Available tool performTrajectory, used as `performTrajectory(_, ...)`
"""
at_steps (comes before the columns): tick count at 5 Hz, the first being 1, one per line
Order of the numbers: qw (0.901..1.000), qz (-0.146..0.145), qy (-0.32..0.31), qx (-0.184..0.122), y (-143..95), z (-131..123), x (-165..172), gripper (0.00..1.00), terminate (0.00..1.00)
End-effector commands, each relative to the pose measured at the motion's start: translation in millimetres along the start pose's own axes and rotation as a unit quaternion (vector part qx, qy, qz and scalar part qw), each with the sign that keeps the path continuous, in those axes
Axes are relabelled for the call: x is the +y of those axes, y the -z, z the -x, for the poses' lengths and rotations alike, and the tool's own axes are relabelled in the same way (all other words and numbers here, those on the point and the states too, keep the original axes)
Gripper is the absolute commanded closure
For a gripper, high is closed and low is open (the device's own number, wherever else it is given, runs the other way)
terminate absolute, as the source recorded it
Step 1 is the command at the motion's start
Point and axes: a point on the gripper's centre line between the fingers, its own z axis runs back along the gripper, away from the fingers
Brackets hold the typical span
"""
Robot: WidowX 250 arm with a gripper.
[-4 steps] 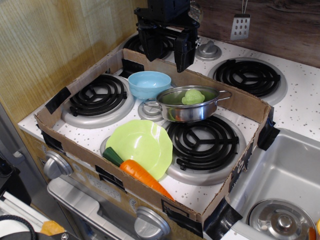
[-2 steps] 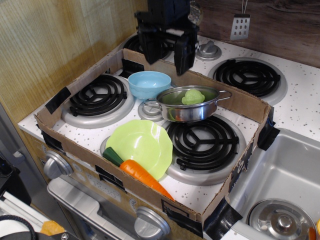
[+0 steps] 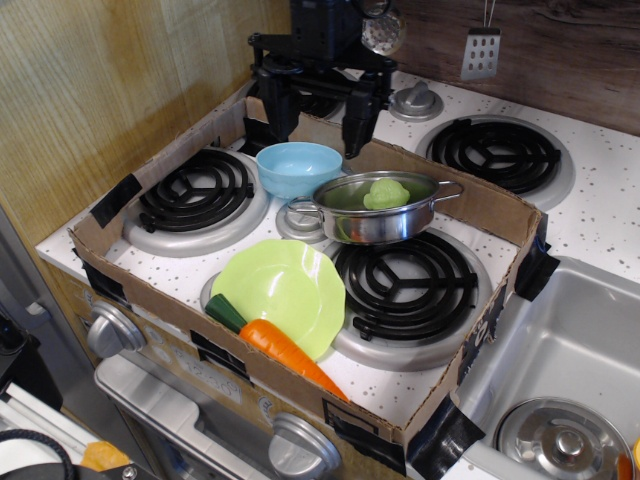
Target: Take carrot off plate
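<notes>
The orange carrot [image 3: 285, 352] with its dark green top lies along the front edge of the lime-green scalloped plate [image 3: 280, 290], its tip pointing right along the cardboard wall. It rests partly on the plate's rim. My black gripper [image 3: 316, 122] hangs open and empty at the back of the stove, above the cardboard's rear wall and behind the blue bowl [image 3: 298, 167], far from the carrot.
A steel pot [image 3: 380, 210] holding a pale green lumpy toy vegetable [image 3: 385, 193] sits on the right burner. A low cardboard wall [image 3: 300, 385] rings the stove top. A sink [image 3: 560, 370] with a lid lies to the right.
The gripper has turned and its fingers have spread wider, staying at the back of the stove. The carrot, plate, bowl and pot have not moved.
</notes>
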Motion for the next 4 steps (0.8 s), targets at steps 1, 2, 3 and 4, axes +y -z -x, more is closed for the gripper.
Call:
performTrajectory(1, 0.9787, 0.019, -0.2, -0.041, -17, 18, -10, 0.0, 0.0)
performTrajectory(2, 0.9576, 0.032, -0.284, -0.037, -7, 30, -13, 0.0, 0.0)
performTrajectory(3, 0.9287, 0.026, -0.366, -0.055, 4, 42, -14, 0.0, 0.0)
performTrajectory(4, 0.897, 0.031, -0.434, -0.075, 14, 54, -15, 0.0, 0.0)
